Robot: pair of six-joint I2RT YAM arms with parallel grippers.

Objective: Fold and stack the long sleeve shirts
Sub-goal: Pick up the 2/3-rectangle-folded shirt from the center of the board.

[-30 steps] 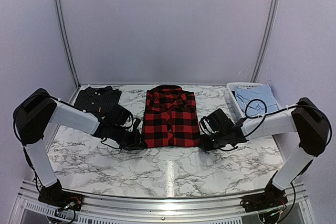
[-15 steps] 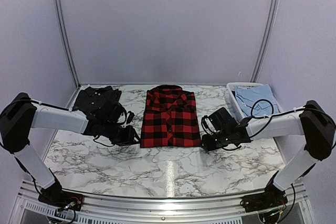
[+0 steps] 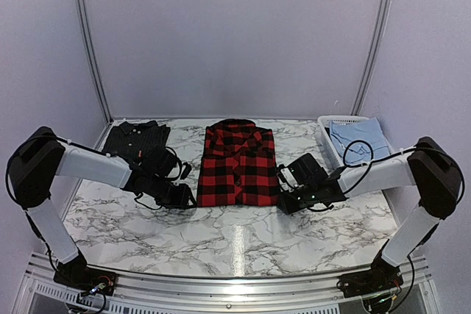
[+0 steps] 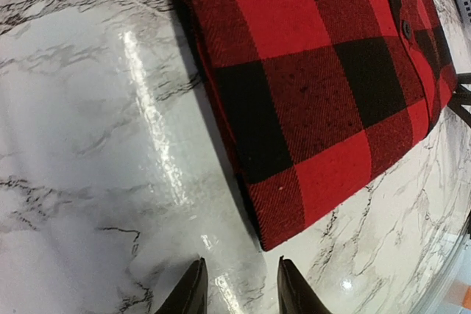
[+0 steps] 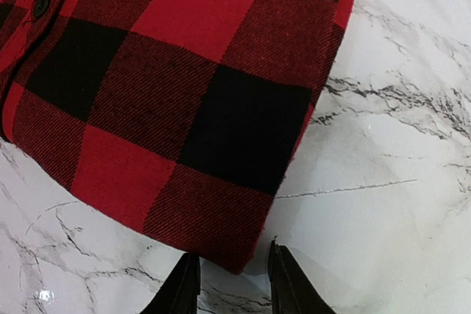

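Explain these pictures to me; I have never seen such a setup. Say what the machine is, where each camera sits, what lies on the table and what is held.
These are two robot arms bolted at the near edge of a marble-patterned table. The wide picture comes from a fixed camera above and behind them; each close-up comes from a camera on one wrist, looking past its own two fingers. On the table lie a folded red-and-black plaid shirt in the middle, a dark charcoal shirt at the far left, and a white slotted plastic basket at the far right holding a light blue garment. The left gripper and the right gripper sit low at the plaid shirt's two near corners, jaws apart. Neither holds anything.
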